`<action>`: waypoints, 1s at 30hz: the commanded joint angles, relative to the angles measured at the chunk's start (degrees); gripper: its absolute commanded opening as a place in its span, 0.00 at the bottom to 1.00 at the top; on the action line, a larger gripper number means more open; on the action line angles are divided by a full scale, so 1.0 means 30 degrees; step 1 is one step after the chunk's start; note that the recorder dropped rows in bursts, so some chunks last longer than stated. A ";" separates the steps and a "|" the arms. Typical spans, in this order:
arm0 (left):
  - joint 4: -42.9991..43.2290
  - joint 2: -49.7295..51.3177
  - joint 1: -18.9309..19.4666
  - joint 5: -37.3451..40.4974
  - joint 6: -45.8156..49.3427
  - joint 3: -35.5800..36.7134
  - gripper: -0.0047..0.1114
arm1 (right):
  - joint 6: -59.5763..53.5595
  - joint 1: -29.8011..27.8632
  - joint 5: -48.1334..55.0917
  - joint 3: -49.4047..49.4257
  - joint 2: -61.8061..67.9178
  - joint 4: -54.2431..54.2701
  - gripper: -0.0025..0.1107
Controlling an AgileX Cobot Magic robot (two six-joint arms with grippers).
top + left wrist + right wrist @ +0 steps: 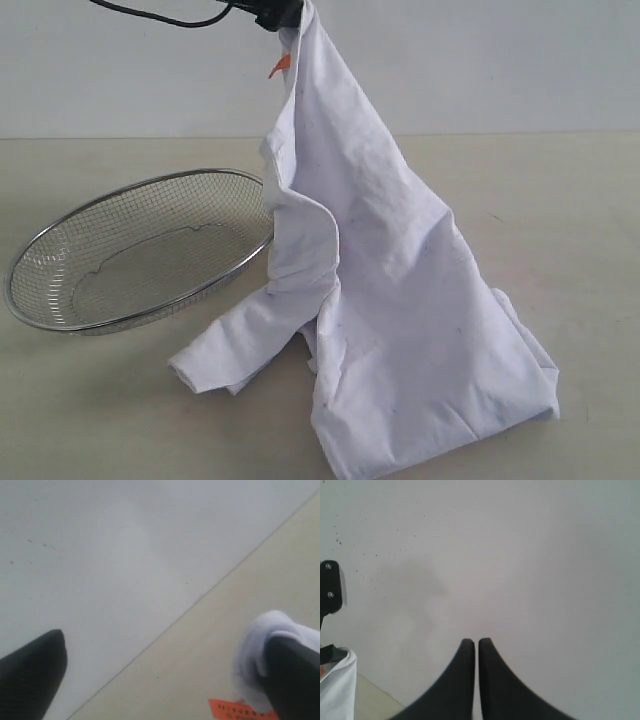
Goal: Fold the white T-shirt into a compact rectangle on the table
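Left wrist view: shows the left gripper (167,640) with jaws spread wide and clamping nothing. Finds a bunched fold of the white T-shirt (260,637) draped over one dark finger (295,675) and touching it, the other finger bare and well apart. Catches the orange neck tag (239,710) just beside the draped finger, with the beige table (215,645) behind it.

Right wrist view: shows the right gripper (476,644) with jaws pressed together, tip against tip, gripping nothing and touching nothing. Frames them against a pale wall (520,555). Glimpses a strip of the shirt just beside a dark bracket (330,587).

Exterior view: finds the shirt hung by its neck from the dark gripper at the top edge, the tag showing just under it. Traces the cloth down in a steep cone to the table, hem and one sleeve crumpled on the surface. Places a round wire-mesh basket (140,250) on the table at the left, rim right against the hanging cloth or just short of it; cannot tell which.
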 commanded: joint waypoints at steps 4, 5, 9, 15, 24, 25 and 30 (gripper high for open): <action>0.1966 -0.0050 0.0051 -0.0769 -0.0784 0.0067 0.77 | -0.0202 -0.0116 0.1335 -0.0031 0.0337 0.0287 0.02; 0.3007 -0.0050 0.0090 -0.0627 -0.0821 0.0067 0.73 | -0.0202 -0.0116 0.1613 -0.0031 0.0337 0.0287 0.02; 0.2901 -0.0182 0.0584 -0.1276 -0.1564 0.0067 0.63 | -0.0202 -0.0116 0.1931 -0.0031 0.0497 -0.0195 0.02; 0.0823 -0.0331 0.0556 0.0127 -0.0673 0.0067 0.74 | -0.0126 -0.0116 0.1510 -0.0031 0.0659 0.0028 0.02; 0.0717 -0.0367 0.0304 0.4556 0.0167 0.0067 0.80 | -0.0406 -0.0116 0.1536 -0.0031 0.0702 -0.0009 0.02; 0.0521 -0.0417 0.0304 0.5023 0.0404 0.0067 0.80 | -0.0656 -0.0116 0.1667 -0.0031 0.0702 -0.0039 0.02; 0.2096 -0.0472 0.0304 0.4407 0.1101 0.0067 0.80 | -0.0704 -0.0116 0.1796 -0.0031 0.0702 -0.0039 0.02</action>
